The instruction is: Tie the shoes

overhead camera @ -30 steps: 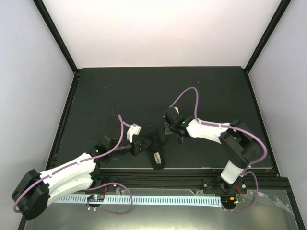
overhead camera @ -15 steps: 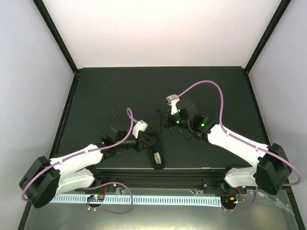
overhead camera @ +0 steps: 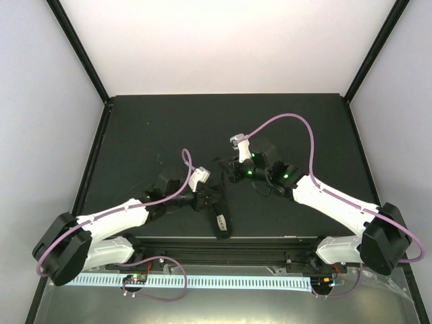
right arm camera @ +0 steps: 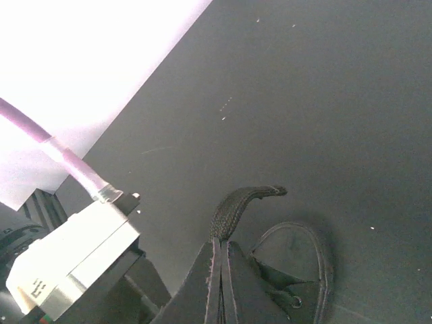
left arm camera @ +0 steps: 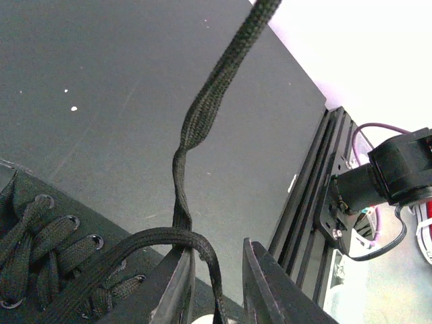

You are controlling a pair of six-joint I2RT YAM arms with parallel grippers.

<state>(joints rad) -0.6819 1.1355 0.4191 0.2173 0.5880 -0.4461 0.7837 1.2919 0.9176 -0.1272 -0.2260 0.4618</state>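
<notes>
The small black shoe [overhead camera: 220, 214] lies near the table's front edge, with a pale patch at its near end. My left gripper [overhead camera: 210, 197] is at its left side. In the left wrist view the left gripper [left arm camera: 216, 273] stands open, its jaws slightly apart. A loop of black lace [left arm camera: 185, 135] drapes over the left finger [left arm camera: 177, 283] and hangs loose in the gap. The laced eyelets [left arm camera: 47, 233] show at lower left. My right gripper [right arm camera: 220, 244] is shut on a short lace end [right arm camera: 233, 206], high above the shoe's toe end.
The black table [overhead camera: 148, 135] ends at a black metal rail [left arm camera: 304, 209] close to the shoe. The right arm's base [left arm camera: 398, 175] sits beyond that rail. Purple cables [overhead camera: 283, 121] arch over both arms. White walls enclose the far side.
My left gripper has parted its jaws and let the lace go slack, moving slightly right. The right arm swung its elbow outward, with its gripper still shut, high above the shoe's far end.
</notes>
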